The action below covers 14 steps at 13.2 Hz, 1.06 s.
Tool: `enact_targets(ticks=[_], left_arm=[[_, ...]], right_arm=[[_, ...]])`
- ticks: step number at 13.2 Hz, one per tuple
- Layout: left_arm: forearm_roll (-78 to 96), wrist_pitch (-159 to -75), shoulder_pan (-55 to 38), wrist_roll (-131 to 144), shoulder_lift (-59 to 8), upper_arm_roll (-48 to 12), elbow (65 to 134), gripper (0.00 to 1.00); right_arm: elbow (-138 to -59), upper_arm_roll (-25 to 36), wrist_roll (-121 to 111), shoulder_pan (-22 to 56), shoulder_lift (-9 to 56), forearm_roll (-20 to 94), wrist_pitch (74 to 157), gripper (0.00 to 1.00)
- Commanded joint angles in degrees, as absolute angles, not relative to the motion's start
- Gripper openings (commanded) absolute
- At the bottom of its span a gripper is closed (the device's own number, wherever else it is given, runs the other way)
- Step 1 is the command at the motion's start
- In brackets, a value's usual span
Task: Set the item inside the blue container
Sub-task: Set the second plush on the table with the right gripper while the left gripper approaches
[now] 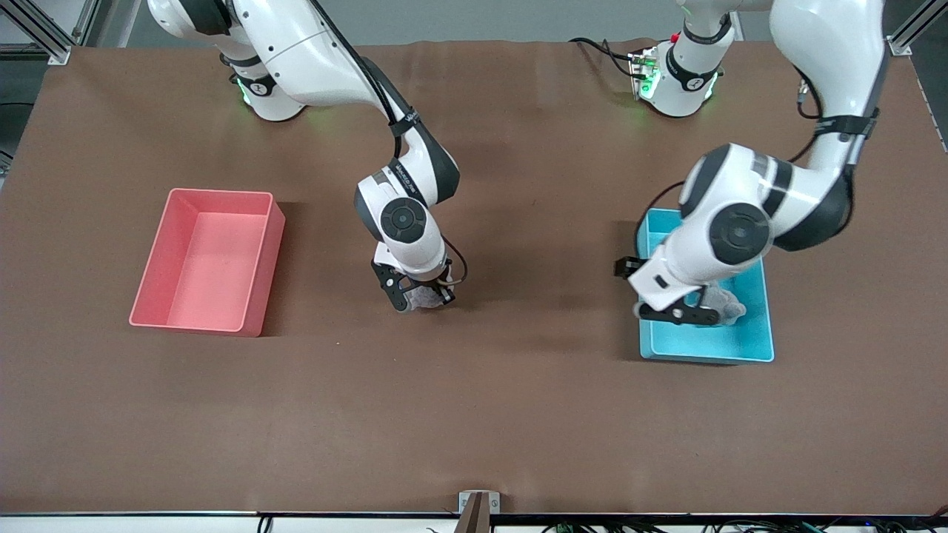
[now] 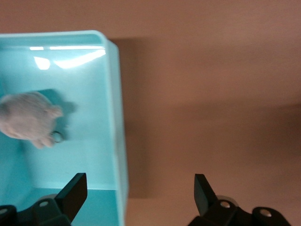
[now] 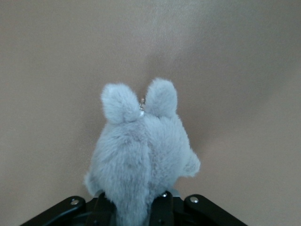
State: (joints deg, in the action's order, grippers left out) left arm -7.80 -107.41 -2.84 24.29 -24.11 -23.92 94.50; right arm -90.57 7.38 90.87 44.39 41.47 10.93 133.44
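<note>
A light blue container [image 1: 744,333] lies toward the left arm's end of the table. Inside it rests a small grey plush toy [image 1: 727,303], seen in the left wrist view as the plush [image 2: 28,120] on the container's floor [image 2: 89,141]. My left gripper [image 1: 681,314] hovers open over the container, its jaws either side of one long wall [image 2: 138,193], holding nothing. At mid-table my right gripper [image 1: 424,298] is shut on a second grey plush toy [image 3: 138,150], whose two ears point away from the jaws [image 3: 135,210]; it is low, close to the brown tabletop.
A pink bin [image 1: 215,259] of the same size stands toward the right arm's end of the table. Brown tabletop [image 1: 518,414] stretches between the bins and toward the front camera. A small bracket [image 1: 478,507] sits at the table's front edge.
</note>
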Motion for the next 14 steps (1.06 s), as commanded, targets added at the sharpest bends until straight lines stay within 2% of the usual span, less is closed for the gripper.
enact_targets(ticks=[1, 5, 9, 14], left_arm=[[-8.3, -106.4, -6.8, 32.1, -27.3, -24.3, 89.7, 1.00], [-7.4, -108.0, -9.9, 36.0, -30.7, -24.4, 87.4, 1.00], [-6.3, -113.5, -11.9, 39.4, -32.3, -24.4, 87.4, 1.00], [-1.5, -121.3, -13.9, 43.8, -36.7, -24.4, 84.5, 0.99]], right_arm=[[-89.0, 8.1, 91.8, 45.0, 42.2, 11.3, 133.7, 1.00], [-85.6, 8.2, 90.8, 43.9, 41.7, 11.5, 131.1, 1.00], [-82.4, 8.3, 84.2, 41.3, 40.2, 11.3, 121.7, 1.00], [-84.5, 10.4, 62.0, 35.4, 32.4, 10.9, 108.9, 1.00]])
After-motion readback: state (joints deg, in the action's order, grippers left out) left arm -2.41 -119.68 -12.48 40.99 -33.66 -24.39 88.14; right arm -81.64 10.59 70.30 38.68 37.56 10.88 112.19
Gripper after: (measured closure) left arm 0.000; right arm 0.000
